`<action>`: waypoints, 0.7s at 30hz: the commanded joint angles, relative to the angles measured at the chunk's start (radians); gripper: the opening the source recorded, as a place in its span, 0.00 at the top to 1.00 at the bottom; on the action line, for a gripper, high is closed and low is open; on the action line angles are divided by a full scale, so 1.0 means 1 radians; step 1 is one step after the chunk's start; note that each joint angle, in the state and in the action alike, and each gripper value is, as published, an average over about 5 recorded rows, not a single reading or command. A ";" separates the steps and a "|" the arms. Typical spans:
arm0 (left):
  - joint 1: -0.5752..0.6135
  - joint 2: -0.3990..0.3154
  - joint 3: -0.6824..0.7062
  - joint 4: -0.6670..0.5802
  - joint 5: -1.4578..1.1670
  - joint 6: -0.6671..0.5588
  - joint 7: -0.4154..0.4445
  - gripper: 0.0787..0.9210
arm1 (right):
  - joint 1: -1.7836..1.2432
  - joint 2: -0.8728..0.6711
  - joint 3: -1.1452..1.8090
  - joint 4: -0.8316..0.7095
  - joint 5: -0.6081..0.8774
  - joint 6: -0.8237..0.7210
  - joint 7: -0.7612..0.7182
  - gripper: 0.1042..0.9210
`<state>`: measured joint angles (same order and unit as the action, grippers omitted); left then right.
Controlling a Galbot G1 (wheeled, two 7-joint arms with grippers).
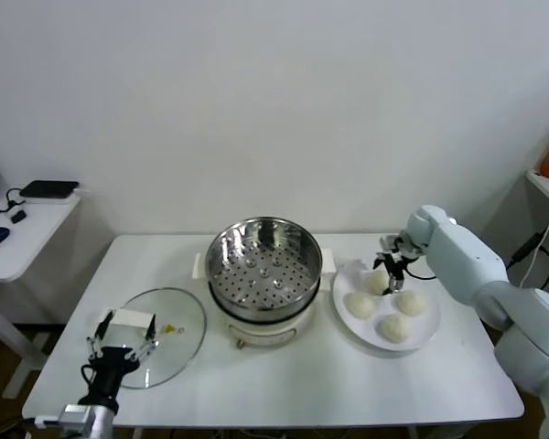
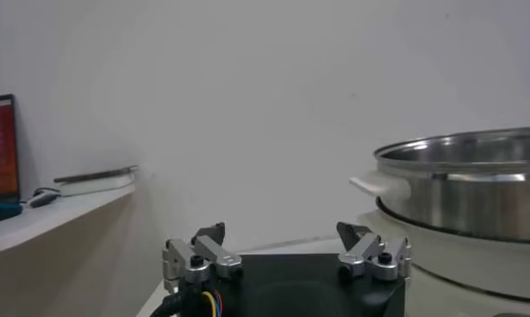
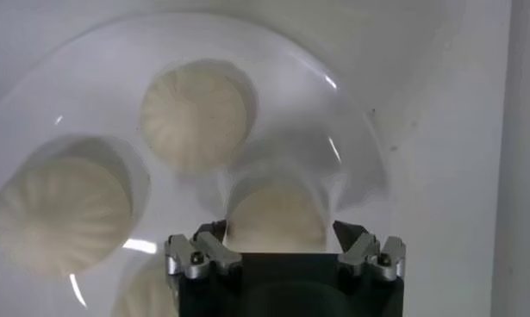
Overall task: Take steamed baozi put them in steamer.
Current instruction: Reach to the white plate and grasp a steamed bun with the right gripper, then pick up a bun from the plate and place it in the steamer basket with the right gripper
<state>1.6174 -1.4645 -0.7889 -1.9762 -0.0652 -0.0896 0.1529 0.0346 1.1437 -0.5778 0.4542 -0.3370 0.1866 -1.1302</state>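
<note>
A: Right gripper (image 1: 390, 262) is down at the plate (image 1: 430, 335), just right of the steamer (image 1: 263, 265), over the bun nearest the steamer's far side.

B: In the wrist view that bun (image 3: 276, 215) sits between the two fingers (image 3: 361, 241). Jaws spread on either side of it, not clenched; whether the pads are touching the dough can't be told.

A: Four buns on the plate altogether. Besides that one (image 1: 376, 283), there's one just beside the steamer (image 1: 360, 305), one at the plate's near edge (image 1: 394, 327), and one on the side away from the steamer (image 1: 411, 302).

B: Steamer is open, perforated floor bare, sitting on its white base in the middle of the table (image 1: 302, 384).

A: The glass lid (image 1: 169, 329) lies flat to the steamer's left. Left gripper (image 1: 119, 352) is parked over the lid's left edge.

B: Its jaws are released, holding nothing; the wrist view shows the gripper (image 2: 286, 250) with fingers wide apart and the steamer wall (image 2: 471, 194) off to one side.
</note>
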 commanded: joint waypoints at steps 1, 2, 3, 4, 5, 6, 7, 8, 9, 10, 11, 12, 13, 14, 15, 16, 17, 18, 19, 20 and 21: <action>0.000 -0.001 0.000 0.000 0.000 0.000 0.000 0.12 | -0.001 0.007 0.012 -0.011 -0.013 0.001 0.000 0.22; 0.000 -0.001 -0.001 0.000 0.000 0.000 0.000 0.12 | -0.001 0.007 0.012 -0.012 -0.014 0.001 0.000 0.24; 0.000 -0.002 -0.001 0.000 0.000 0.000 -0.001 0.12 | -0.001 0.008 0.013 -0.012 -0.014 0.001 0.000 0.27; 0.000 -0.002 -0.001 0.000 0.000 0.000 -0.001 0.12 | -0.001 0.008 0.014 -0.013 -0.014 0.001 0.000 0.28; 0.000 -0.002 -0.001 0.000 0.000 0.000 -0.001 0.12 | -0.001 0.008 0.014 -0.013 -0.014 0.001 0.000 0.28; 0.000 -0.002 0.000 0.001 0.000 0.000 -0.001 0.12 | -0.001 0.008 0.015 -0.013 -0.014 0.001 0.000 0.29; 0.000 -0.003 0.000 0.002 0.000 0.000 -0.002 0.12 | -0.001 0.008 0.015 -0.013 -0.014 0.001 0.000 0.29; 0.000 -0.003 0.000 0.002 0.000 0.000 -0.002 0.12 | -0.001 0.007 0.016 -0.012 -0.014 0.001 0.000 0.29; 0.000 -0.003 0.000 0.002 0.000 0.000 -0.002 0.12 | -0.001 0.007 0.017 -0.012 -0.013 0.001 0.000 0.29; 0.000 -0.003 -0.001 0.002 0.000 0.000 -0.002 0.12 | 0.000 0.005 0.017 -0.011 -0.013 0.002 0.000 0.29; 0.000 -0.003 -0.001 0.002 -0.001 0.000 -0.002 0.12 | 0.001 0.004 0.017 -0.009 -0.012 0.003 0.000 0.29; 0.000 -0.003 -0.002 0.002 -0.001 0.000 -0.002 0.12 | 0.002 0.002 0.016 -0.007 -0.012 0.004 0.000 0.29; 0.000 -0.003 -0.002 0.002 -0.001 0.000 -0.002 0.12 | 0.004 0.000 0.015 -0.004 -0.011 0.006 0.000 0.29; -0.001 -0.003 -0.003 0.002 -0.001 0.000 -0.002 0.12 | 0.007 -0.003 0.014 0.000 -0.010 0.008 -0.001 0.29; -0.001 -0.003 -0.004 0.002 -0.001 0.000 -0.003 0.12 | 0.011 -0.008 0.010 0.007 -0.008 0.010 -0.001 0.29; -0.001 -0.003 -0.005 0.002 -0.002 0.000 -0.003 0.12 | 0.016 -0.014 0.004 0.016 -0.004 0.012 -0.002 0.29; 0.000 -0.003 -0.005 0.003 -0.002 0.000 -0.003 0.12 | 0.021 -0.020 -0.005 0.025 0.001 0.015 -0.003 0.29; 0.000 -0.003 -0.006 0.003 -0.002 0.000 -0.003 0.12 | 0.029 -0.029 -0.017 0.040 0.008 0.017 -0.004 0.29; 0.000 -0.004 -0.006 0.003 -0.002 -0.001 -0.003 0.12 | 0.040 -0.038 -0.033 0.056 0.017 0.020 -0.006 0.29; 0.000 -0.004 -0.006 0.004 -0.002 -0.001 -0.003 0.12 | 0.051 -0.049 -0.051 0.075 0.027 0.023 -0.007 0.29; 0.000 -0.004 -0.006 0.004 -0.002 -0.001 -0.004 0.12 | 0.064 -0.060 -0.071 0.096 0.037 0.027 -0.009 0.29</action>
<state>1.6170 -1.4682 -0.7953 -1.9733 -0.0672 -0.0899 0.1495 0.0814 1.1011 -0.6192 0.5139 -0.3103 0.2110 -1.1401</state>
